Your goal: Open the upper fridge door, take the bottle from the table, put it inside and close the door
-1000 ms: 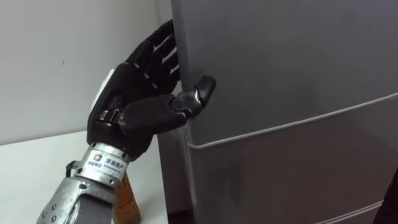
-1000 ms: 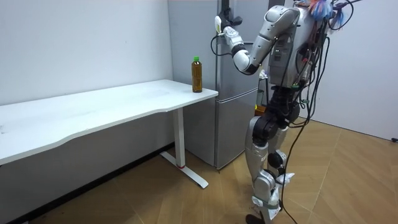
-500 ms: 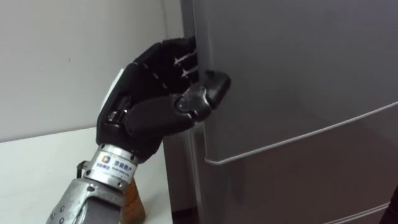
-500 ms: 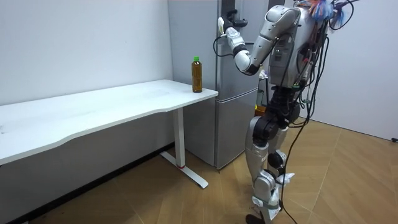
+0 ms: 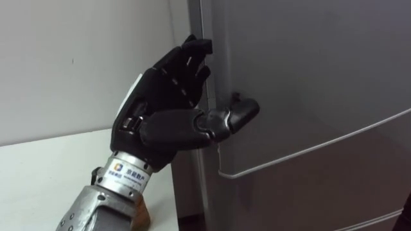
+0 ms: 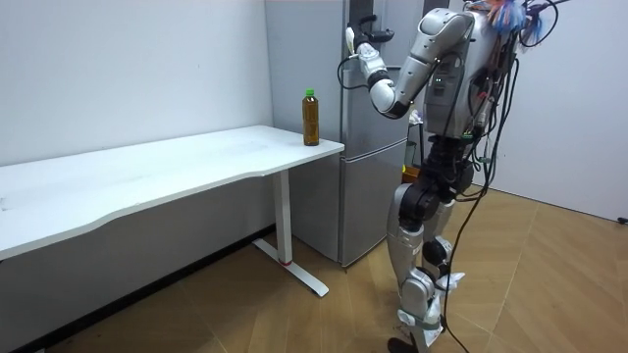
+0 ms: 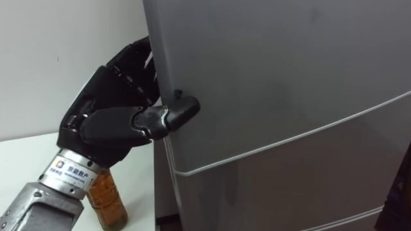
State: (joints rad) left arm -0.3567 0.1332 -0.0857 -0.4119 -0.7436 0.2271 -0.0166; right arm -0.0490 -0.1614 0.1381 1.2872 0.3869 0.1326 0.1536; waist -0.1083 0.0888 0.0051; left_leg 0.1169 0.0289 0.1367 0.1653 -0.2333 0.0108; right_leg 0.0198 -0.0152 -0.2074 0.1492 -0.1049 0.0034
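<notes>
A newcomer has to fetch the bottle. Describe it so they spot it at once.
Find the tall grey fridge, then the long white table beside it. The bottle stands upright on the table's corner nearest the fridge. Its brown contents and green cap set it apart from the white tabletop and grey fridge.

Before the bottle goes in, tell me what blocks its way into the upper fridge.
The upper fridge door is slightly ajar; the left hand is at its edge, thumb on the front. The bottle stands on the white table beside the fridge.
</notes>
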